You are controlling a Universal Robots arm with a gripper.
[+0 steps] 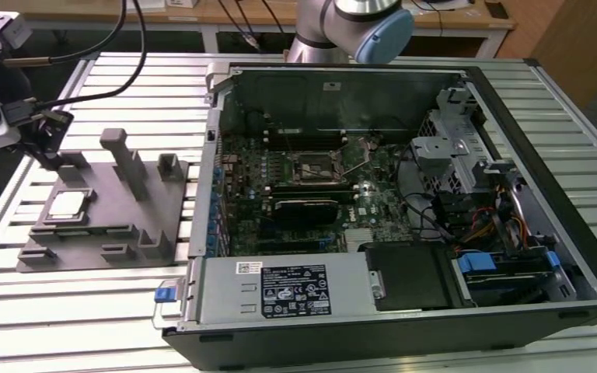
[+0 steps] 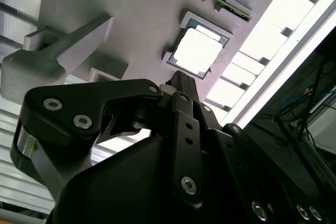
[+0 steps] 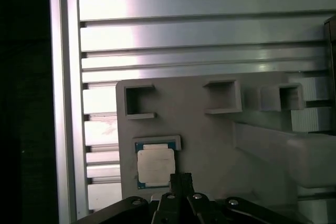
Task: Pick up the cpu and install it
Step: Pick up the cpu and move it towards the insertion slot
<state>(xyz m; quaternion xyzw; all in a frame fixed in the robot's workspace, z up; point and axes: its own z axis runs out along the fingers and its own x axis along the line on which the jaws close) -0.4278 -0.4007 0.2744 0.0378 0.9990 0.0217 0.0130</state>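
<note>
Single arm, gripper (image 1: 50,155) at the exterior view's left, hanging over the far end of the grey tray (image 1: 112,211), beside its upright posts (image 1: 114,146). The fingers sit pressed together at the tips, with nothing between them, as both wrist views show. The cpu (image 1: 68,206) lies flat in a shallow framed recess of the tray, pale metal top up, untouched. In the exterior view it sits nearer the camera than the gripper and a little toward the exterior view's right, so the fingertips are not yet over it. In the first wrist view the closed tips (image 3: 181,181) point at the corner of the cpu (image 3: 155,165), just beside it in the picture. In the second wrist view the tips (image 2: 178,80) stop just short of the chip's (image 2: 198,50) near edge. Height above the tray cannot be read, though no contact shows. The chip is square, so there is no long axis; its edges run parallel to the recess walls and the tray sides. The open computer case (image 1: 563,233) stands to the exterior view's right of the tray on the slatted metal table (image 1: 71,318). The motherboard socket (image 1: 314,165) is well apart from the cpu, across the case wall. My read: the pick is not yet made.
</note>
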